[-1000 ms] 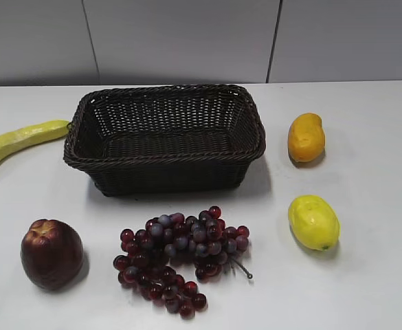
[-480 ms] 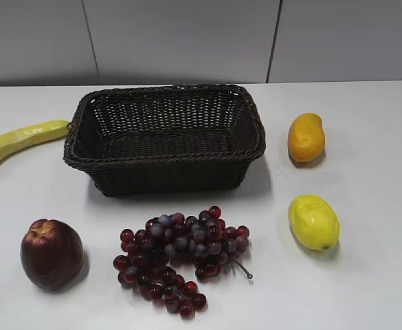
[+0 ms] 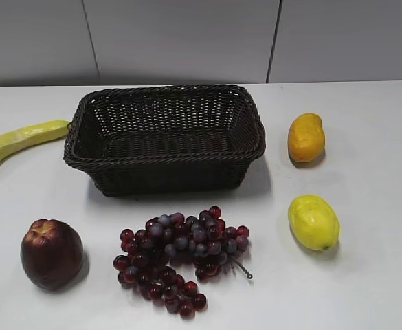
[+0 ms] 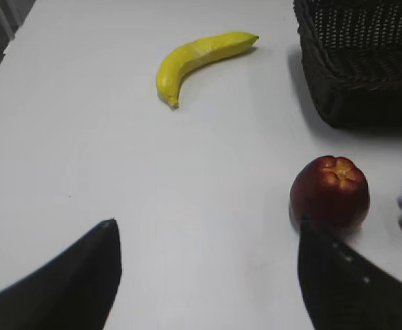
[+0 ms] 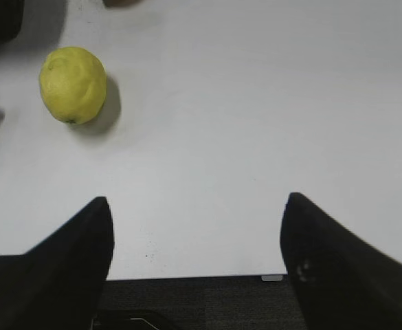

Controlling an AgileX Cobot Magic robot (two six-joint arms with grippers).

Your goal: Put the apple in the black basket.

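Observation:
The dark maroon apple (image 3: 51, 253) stands on the white table at the front left, stem end up. It also shows in the left wrist view (image 4: 329, 193), just beyond my right fingertip. The black basket (image 3: 165, 138) stands empty at the back middle; its corner shows in the left wrist view (image 4: 359, 62). My left gripper (image 4: 204, 227) is open and empty over bare table, left of the apple. My right gripper (image 5: 195, 203) is open and empty over the table's front edge. Neither gripper shows in the exterior view.
A bunch of dark red grapes (image 3: 180, 258) lies right of the apple. A yellow banana (image 3: 15, 143) lies left of the basket, also in the left wrist view (image 4: 197, 58). A lemon (image 3: 313, 221) and an orange-yellow mango (image 3: 306, 137) lie at the right.

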